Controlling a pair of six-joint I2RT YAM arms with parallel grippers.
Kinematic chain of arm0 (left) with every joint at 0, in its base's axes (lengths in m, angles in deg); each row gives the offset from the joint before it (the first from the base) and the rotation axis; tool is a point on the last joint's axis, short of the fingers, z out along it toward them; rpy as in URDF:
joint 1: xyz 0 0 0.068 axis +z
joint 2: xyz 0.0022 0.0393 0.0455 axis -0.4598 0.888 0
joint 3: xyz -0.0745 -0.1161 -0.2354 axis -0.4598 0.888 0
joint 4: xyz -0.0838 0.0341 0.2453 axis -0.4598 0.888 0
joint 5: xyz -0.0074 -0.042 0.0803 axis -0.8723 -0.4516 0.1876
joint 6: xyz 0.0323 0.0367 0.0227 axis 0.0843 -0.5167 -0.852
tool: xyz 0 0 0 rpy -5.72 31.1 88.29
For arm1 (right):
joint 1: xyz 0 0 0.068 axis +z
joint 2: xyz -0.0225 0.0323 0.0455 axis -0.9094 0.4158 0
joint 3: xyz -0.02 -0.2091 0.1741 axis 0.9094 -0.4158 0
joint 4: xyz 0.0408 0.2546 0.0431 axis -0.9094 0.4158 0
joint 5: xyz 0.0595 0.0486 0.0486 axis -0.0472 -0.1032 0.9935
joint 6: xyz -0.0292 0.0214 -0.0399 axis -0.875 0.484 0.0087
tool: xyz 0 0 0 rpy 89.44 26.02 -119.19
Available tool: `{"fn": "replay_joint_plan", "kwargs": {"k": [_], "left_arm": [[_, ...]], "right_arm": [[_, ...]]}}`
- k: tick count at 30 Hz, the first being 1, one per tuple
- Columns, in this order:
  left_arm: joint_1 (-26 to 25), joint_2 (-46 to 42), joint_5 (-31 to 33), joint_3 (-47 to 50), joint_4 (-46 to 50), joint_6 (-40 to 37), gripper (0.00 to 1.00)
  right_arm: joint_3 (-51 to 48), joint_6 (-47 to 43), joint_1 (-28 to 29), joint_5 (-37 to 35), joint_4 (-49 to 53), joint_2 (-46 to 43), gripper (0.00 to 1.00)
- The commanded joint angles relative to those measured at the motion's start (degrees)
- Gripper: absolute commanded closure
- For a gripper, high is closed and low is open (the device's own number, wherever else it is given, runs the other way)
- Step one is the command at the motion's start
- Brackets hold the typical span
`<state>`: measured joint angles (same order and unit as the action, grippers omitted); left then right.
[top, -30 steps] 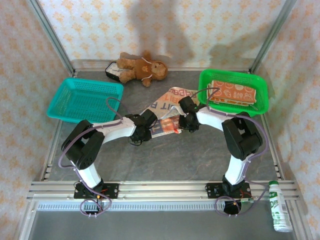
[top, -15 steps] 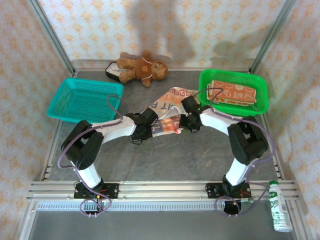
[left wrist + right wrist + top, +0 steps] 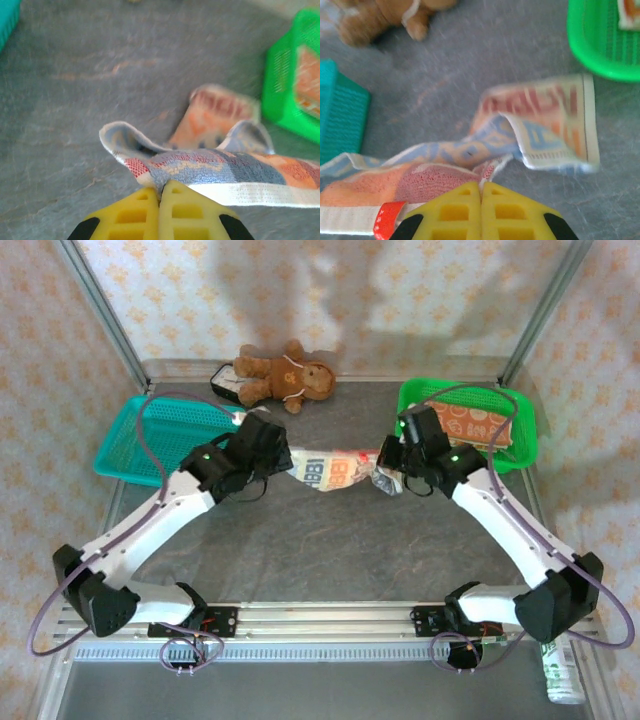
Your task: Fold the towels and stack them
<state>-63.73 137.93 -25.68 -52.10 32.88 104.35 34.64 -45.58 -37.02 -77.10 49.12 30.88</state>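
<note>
The lettered towel [image 3: 335, 470] spans over the surface [image 3: 330, 550], left fingers [image 3: 135, 212] and right fingers [image 3: 507, 210] each clenched on one end.

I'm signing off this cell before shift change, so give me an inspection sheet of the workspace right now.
Surface: grey table, no spills seen.
Job's things: lettered towel stretched between both grippers; folded towel in the green basket.
Clutter: teddy bear at the back; teal basket at left; bottle beyond the near rail.
Grippers: left gripper and right gripper both shut on the lettered towel.
Cables: purple cables loop along both arms.
Surroundings: patterned walls, metal frame.
</note>
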Motion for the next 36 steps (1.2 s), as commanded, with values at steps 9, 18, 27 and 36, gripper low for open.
{"fn": "replay_joint_plan", "kwargs": {"k": [9, 18, 27, 36], "left_arm": [[0.5, 0.94, 2.91, -17.64, -0.86, -7.8, 1.0], [3.25, 4.25, 2.21, -25.37, -1.38, -10.88, 1.0], [4.16, 4.04, 1.54, -28.49, -0.25, -12.05, 1.0], [4.15, -1.06, -3.25, -28.78, 0.76, -10.66, 1.0]], "right_arm": [[26.1, -3.55, 0.34, -10.04, 8.93, 1.81, 1.0], [37.95, -7.42, -0.11, -12.53, 9.24, 7.61, 1.0], [38.4, -5.02, -0.52, -8.44, 6.04, 8.74, 1.0], [33.32, -3.64, 0.75, -3.87, 2.5, 1.46, 1.0]]}}
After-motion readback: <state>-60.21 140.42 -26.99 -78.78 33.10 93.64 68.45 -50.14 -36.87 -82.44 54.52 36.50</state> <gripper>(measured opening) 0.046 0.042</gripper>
